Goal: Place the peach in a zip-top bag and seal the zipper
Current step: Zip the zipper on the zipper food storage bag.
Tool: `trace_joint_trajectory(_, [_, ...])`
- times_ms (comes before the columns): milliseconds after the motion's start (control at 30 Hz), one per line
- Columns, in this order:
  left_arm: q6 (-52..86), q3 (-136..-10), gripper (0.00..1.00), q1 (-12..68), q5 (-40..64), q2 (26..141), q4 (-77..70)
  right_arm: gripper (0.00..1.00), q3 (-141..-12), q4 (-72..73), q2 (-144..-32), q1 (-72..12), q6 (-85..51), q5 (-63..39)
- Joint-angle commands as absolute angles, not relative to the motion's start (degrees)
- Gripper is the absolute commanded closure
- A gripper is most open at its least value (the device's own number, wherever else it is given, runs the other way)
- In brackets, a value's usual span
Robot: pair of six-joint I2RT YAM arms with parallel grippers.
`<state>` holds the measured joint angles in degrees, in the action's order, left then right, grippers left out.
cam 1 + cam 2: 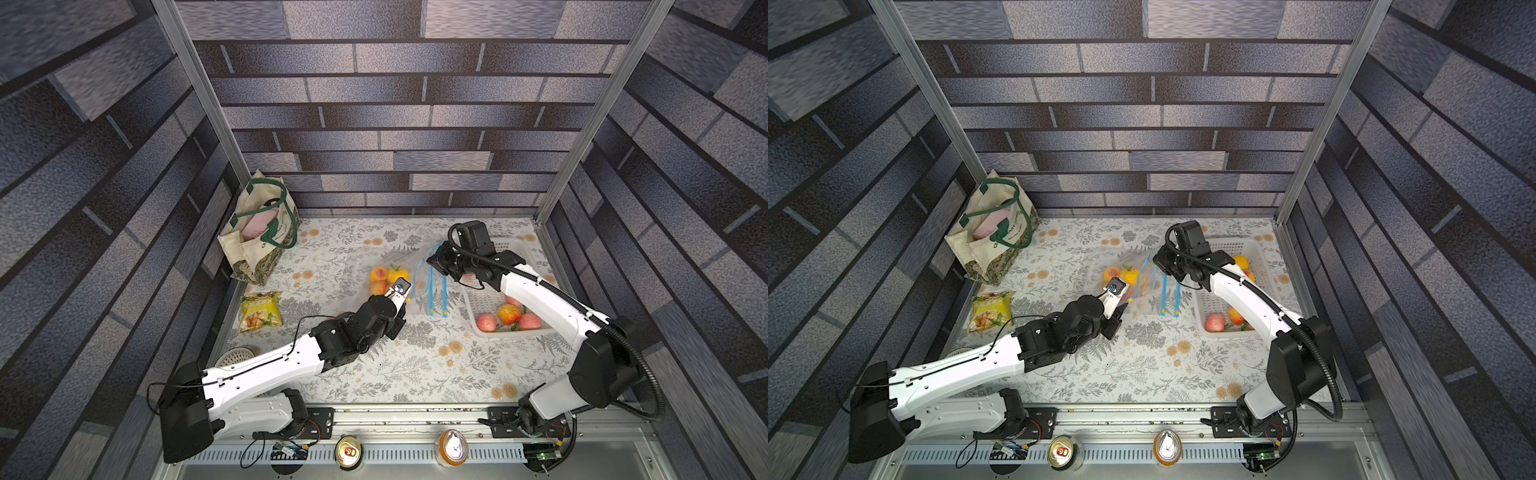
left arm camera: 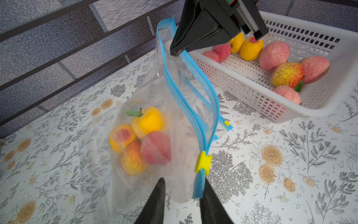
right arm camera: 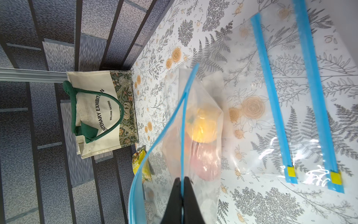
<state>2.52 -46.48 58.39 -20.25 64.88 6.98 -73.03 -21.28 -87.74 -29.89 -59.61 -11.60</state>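
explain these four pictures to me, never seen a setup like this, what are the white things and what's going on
The white things are two robot arms, the left arm and the right arm, each ending in a two-fingered claw. The two wide pictures look down from overhead, side by side. The two close-ups come from cameras on the wrists.

On the flowered table are a tote bag, a snack packet, two flat spare bags and a white basket of loose peaches.

The right claw is shut on one end of the blue zipper of the zip-top bag, holding it up, with peaches inside. The left claw stands open around the opposite end, by the yellow slider. The zipper is not yet sealed.
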Motion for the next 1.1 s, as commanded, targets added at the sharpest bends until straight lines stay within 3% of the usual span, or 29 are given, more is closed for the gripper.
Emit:
trace_joint_trajectory(0, [2.33, -46.57, 0.65, 58.12, -18.5, 64.98, 5.9, 1.0, -74.7, -22.76, -88.12, -30.37, -60.25, -11.34])
trace_joint_trajectory(67, [2.23, -47.1, 0.62, 58.27, -18.44, 65.29, 6.94, 1.0, -74.96, -22.76, -88.28, -30.33, -60.29, -11.04])
trace_joint_trajectory(267, [2.59, -46.36, 0.79, 58.07, -17.89, 64.23, 7.3, 1.0, -76.03, -22.9, -88.99, -30.32, -60.11, -11.34])
trace_joint_trajectory(500, [3.44, -47.31, 0.57, 57.81, -18.46, 62.31, 14.3, 1.0, -76.44, -23.61, -89.53, -30.31, -59.41, -9.62])
trace_joint_trajectory(1067, [3.23, -46.1, 0.67, 56.09, -14.9, 62.67, 12.64, 1.0, -76.99, -22.68, -90.14, -30.43, -60.11, -10.98])
